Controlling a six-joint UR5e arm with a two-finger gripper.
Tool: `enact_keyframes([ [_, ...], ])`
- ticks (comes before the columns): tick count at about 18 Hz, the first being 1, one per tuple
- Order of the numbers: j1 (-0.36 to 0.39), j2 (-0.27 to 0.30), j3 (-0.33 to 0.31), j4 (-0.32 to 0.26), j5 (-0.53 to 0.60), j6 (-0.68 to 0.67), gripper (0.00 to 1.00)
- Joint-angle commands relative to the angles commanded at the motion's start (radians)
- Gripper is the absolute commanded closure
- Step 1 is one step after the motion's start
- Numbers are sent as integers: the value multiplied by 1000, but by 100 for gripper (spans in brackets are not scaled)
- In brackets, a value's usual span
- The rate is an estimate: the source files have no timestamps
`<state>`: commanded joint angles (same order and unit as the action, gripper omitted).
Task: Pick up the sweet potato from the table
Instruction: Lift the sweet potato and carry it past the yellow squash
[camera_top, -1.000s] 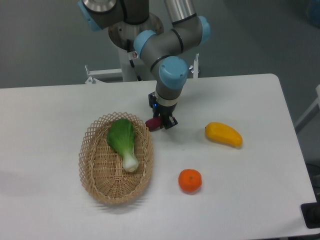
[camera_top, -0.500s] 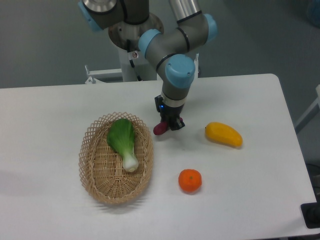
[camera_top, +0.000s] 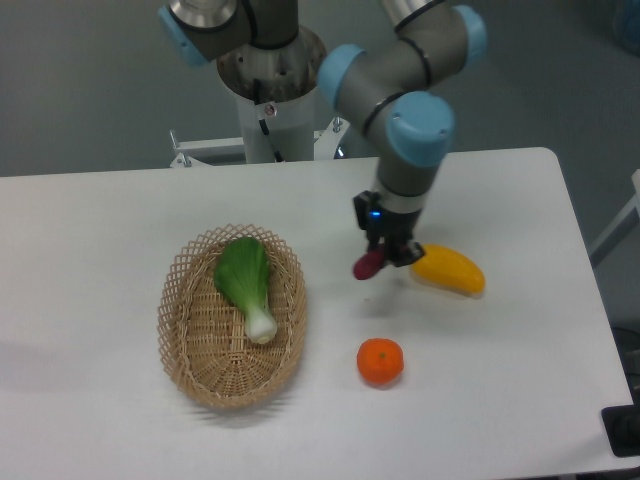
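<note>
A grey tubular arm (camera_top: 400, 70) with light-blue joint caps ends in a small black end effector (camera_top: 388, 255) showing a blue light.
</note>
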<state>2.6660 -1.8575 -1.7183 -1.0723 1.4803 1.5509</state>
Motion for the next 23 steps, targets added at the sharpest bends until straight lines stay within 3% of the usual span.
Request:
enact_keyframes([
  [7,34,-83,144,-8,8,0,79],
  [17,45,-164,230,-8,66,2,81],
  [23,45,-175,243,-3,66,2,81],
])
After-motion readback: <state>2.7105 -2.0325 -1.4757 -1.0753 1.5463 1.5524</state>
